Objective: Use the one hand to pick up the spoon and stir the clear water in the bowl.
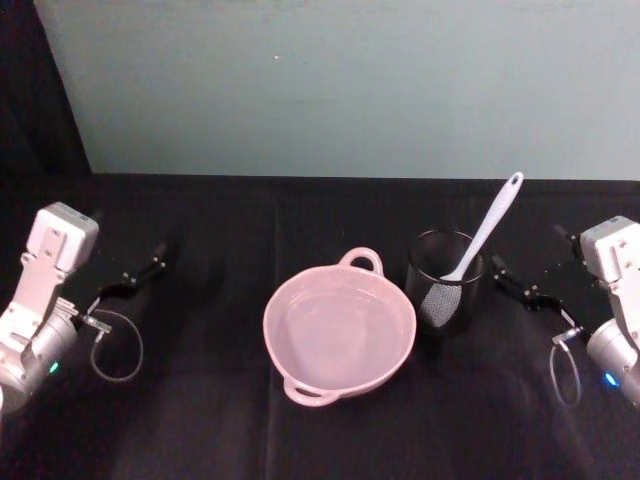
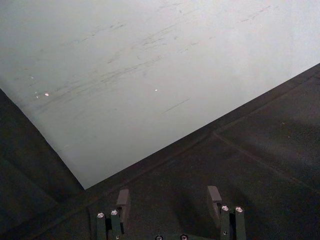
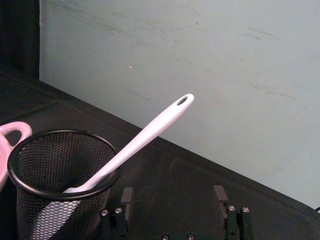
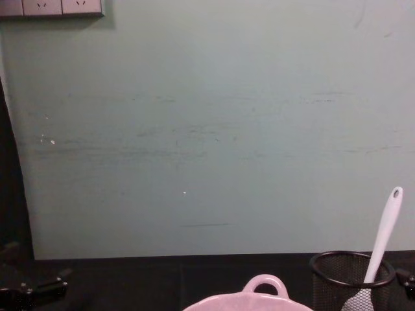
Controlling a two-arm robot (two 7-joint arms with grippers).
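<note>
Spoon (image 1: 487,230): white, blade down inside the black mesh cup (image 1: 440,290), handle leaning on the cup's rim and slanting up toward the wall, hole at its tip.
Bowl (image 1: 290,310): pale pink, on the bench (image 1: 220,420) at centre, just left of the cup, one loop handle toward the wall.
Right end effector (image 1: 515,285): fingers apart, holding nothing, low over the bench just right of the cup.
Left end effector (image 1: 145,270): fingers apart, holding nothing, far left, well apart from the bowl.
</note>
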